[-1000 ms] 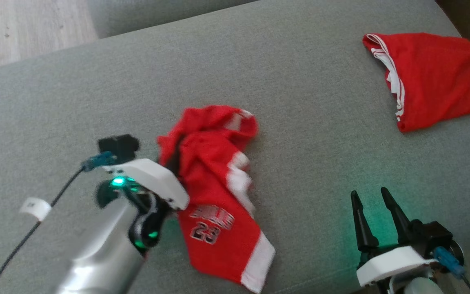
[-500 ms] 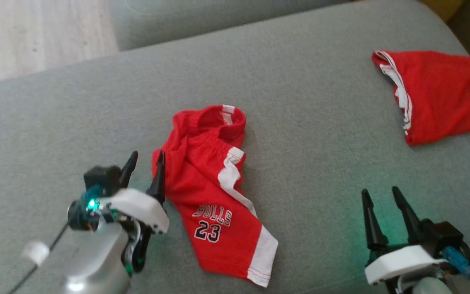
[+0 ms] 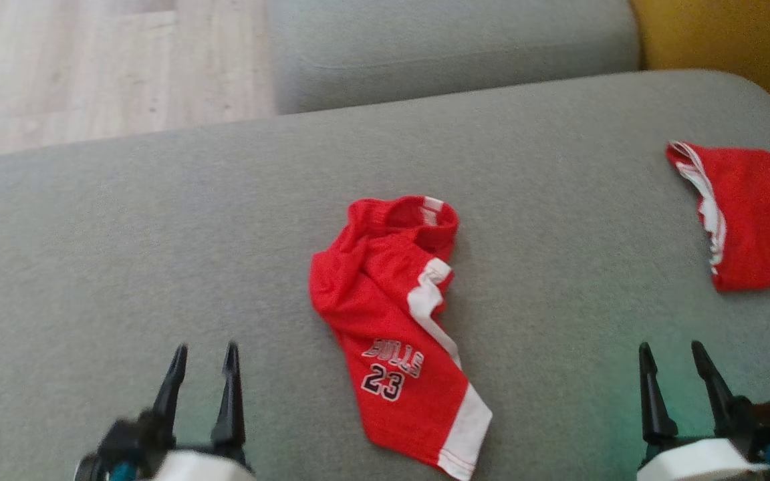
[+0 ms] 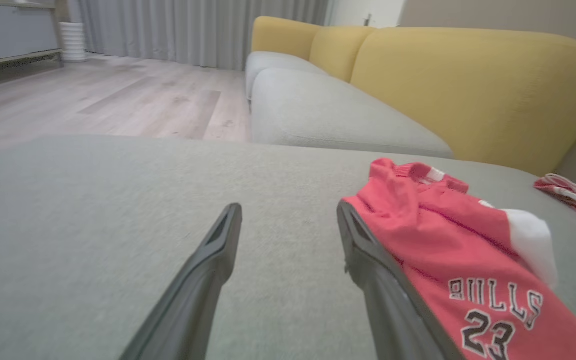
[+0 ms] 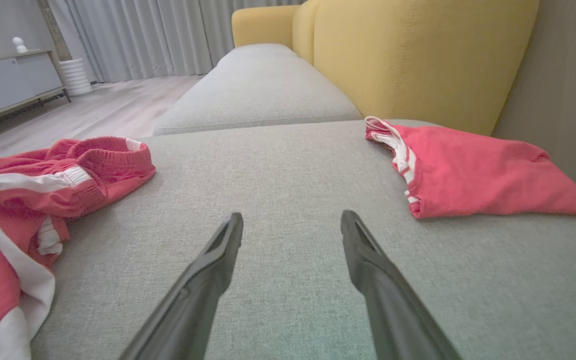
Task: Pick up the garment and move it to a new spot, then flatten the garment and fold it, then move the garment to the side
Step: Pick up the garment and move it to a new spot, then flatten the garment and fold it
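Grey woven sofa cushion (image 3: 124,234) takes up most of the head view, with pale wood floor (image 3: 91,67) beyond its far left corner.

At the lower left, the left hand (image 3: 206,349) hovers over bare fabric with its two dark fingers spread wide and nothing between them. It sits near the garment but apart from it.

In the middle lie the red basketball shorts (image 3: 371,294), with white side stripes and a "BULLS 23" print. They are crumpled, the elastic waistband bunched at the far end and one leg running towards the robot. The other leg may be tucked underneath, but the folds hide it.

At the lower right, the right hand (image 3: 670,346) is also wide and empty, well clear of the shorts.

Further right, by the cushion's edge, rests a folded red garment with white trim (image 3: 759,220).

The main risks:
- A pinch that catches only the top layer would drag the shorts into a tighter heap rather than spread them.
- Fingertips pressed too deep could snag the soft upholstery.
- The right hand could go for the look-alike red piece.
- Uneven pulls from the two sides would twist the waistband and spoil the fold.
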